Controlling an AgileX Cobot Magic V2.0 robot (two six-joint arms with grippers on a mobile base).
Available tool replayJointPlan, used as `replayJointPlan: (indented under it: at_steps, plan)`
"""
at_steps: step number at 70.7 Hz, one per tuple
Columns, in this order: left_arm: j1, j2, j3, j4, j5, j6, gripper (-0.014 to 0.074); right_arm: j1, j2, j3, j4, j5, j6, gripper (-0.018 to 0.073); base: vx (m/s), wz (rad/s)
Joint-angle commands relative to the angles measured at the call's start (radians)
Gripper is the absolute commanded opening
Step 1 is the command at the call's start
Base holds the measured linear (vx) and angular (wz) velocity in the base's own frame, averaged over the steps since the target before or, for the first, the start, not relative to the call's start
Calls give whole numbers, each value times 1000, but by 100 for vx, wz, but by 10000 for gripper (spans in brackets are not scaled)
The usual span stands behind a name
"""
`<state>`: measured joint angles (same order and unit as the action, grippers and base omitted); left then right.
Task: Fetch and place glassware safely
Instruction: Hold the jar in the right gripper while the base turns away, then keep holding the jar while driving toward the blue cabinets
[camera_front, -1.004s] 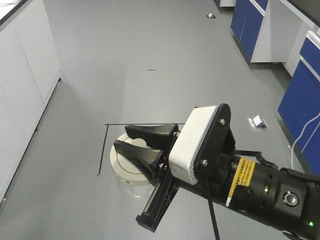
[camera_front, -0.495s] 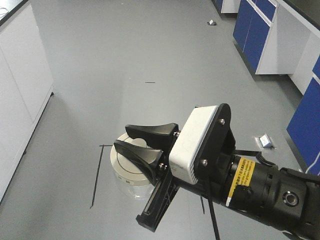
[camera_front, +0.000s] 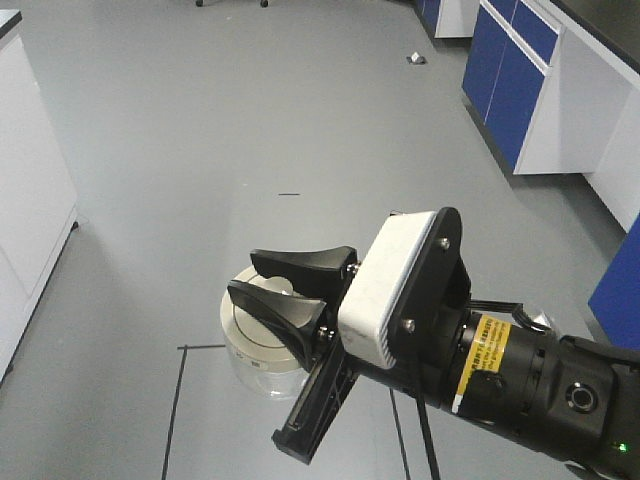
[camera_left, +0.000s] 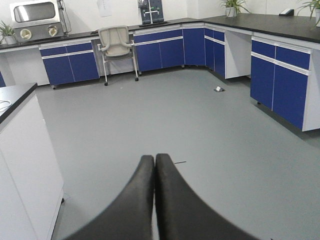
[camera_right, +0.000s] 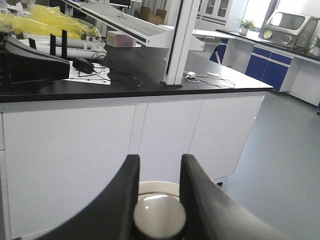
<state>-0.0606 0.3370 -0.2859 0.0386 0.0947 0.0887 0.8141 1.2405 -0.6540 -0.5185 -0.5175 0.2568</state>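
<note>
The glassware (camera_front: 252, 350) is a squat clear jar with a cream-white lid, hanging above the grey floor. My right gripper (camera_front: 242, 275) is shut on the lid's raised knob (camera_right: 159, 216), one black finger on each side. In the right wrist view the lid's rim (camera_right: 156, 186) shows just behind the knob, between the right gripper's (camera_right: 160, 162) fingers. The glass body is mostly hidden under the lid and fingers. My left gripper (camera_left: 154, 159) is shut with nothing in it, its fingers pressed together over bare floor.
A white cabinet (camera_front: 30, 200) stands at the left, blue cabinets (camera_front: 510, 90) at the right. Black tape lines (camera_front: 178, 400) mark the floor below the jar. A lab bench (camera_right: 125, 80) with cables and white cupboard fronts faces the right wrist. A chair (camera_left: 117, 42) stands far back.
The floor view has shifted: the tape lines slid down and left, the left cabinet drew back. The right gripper's hold on the jar looks unchanged.
</note>
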Motion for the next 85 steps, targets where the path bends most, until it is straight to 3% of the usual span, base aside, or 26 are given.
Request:
replayJointPlan:
  at_steps: [1,85]
  plan:
    - [-5,7,-25,-7,-72,-2,-7,-1,-29,-28,17,-94,-6,-3,43,0]
    - [-5,7,-25,-7,-72,-2,-7,-1,-29,-28,17,-94,-6,-3,48,4]
